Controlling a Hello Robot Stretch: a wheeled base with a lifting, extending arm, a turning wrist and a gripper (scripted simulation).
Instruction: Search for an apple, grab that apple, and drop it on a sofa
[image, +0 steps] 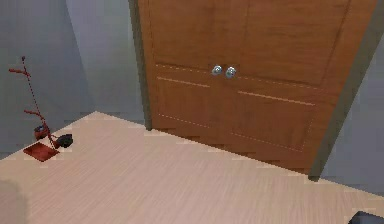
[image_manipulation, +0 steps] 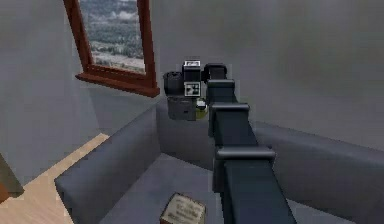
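The end effector (image_manipulation: 183, 103) hangs at the far end of the dark arm (image_manipulation: 240, 150), just left of and below two small white squares (image_manipulation: 190, 72) with black marks. Its fingers merge with the dark body, so I cannot tell whether it grips an apple or anything else. Right behind and below it runs the backrest of a grey sofa (image_manipulation: 110, 170), whose seat spreads beneath the arm and whose armrest lies down to the end effector's left. A small tan box (image_manipulation: 185, 210) lies on the seat, well below the end effector and just beside the arm. Up and left of the end effector, a window (image_manipulation: 115, 30) in a reddish wooden frame is set in the grey wall (image_manipulation: 300, 60).

Ahead of the robot stand wooden double doors (image: 240, 90) with two round knobs (image: 224, 71). Left of them, a thin red stand (image: 32, 100) rises from a red tray (image: 40, 152) on the pale plank floor (image: 180, 180), with a small dark object (image: 64, 142) beside it.
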